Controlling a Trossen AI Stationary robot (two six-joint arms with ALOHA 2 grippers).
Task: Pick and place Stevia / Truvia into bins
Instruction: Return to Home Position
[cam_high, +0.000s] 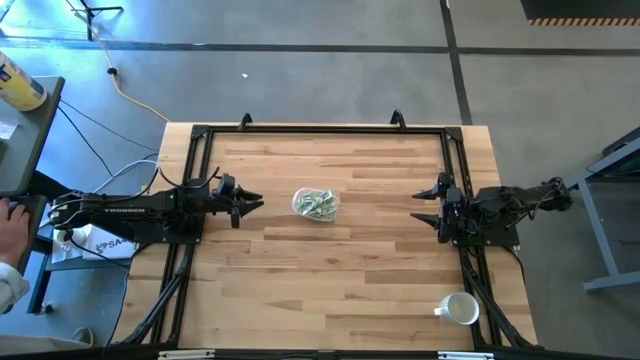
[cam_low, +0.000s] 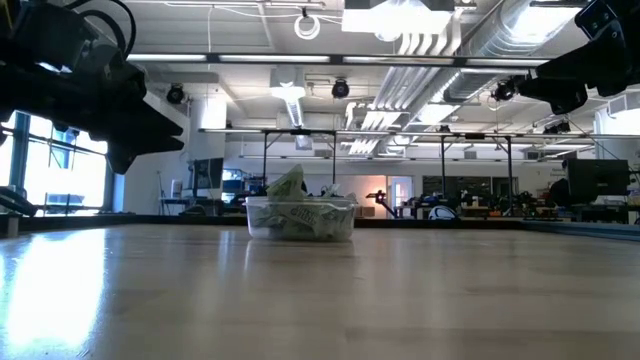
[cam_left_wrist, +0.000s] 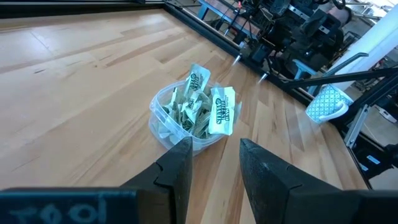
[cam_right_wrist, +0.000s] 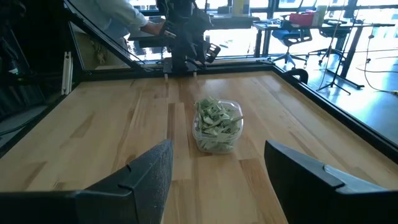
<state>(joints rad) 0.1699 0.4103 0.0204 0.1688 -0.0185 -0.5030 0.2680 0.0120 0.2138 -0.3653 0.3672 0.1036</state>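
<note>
A small clear plastic bowl (cam_high: 316, 205) stands on its base near the table's middle, filled with pale green and white sachets (cam_left_wrist: 205, 106); some stick up above its rim (cam_low: 288, 186). It also shows in the right wrist view (cam_right_wrist: 217, 126). My left gripper (cam_high: 254, 204) hovers above the table just left of the bowl, open with a narrow gap (cam_left_wrist: 214, 165), touching nothing. My right gripper (cam_high: 418, 207) waits near the table's right edge, open wide (cam_right_wrist: 217, 171), well away from the bowl.
A white mug (cam_high: 459, 309) stands at the table's near right corner. A black frame (cam_high: 320, 128) runs along the table's far, left and right edges. A person's hand (cam_high: 12, 213) shows beyond the table's left side. Bare wood lies around the bowl.
</note>
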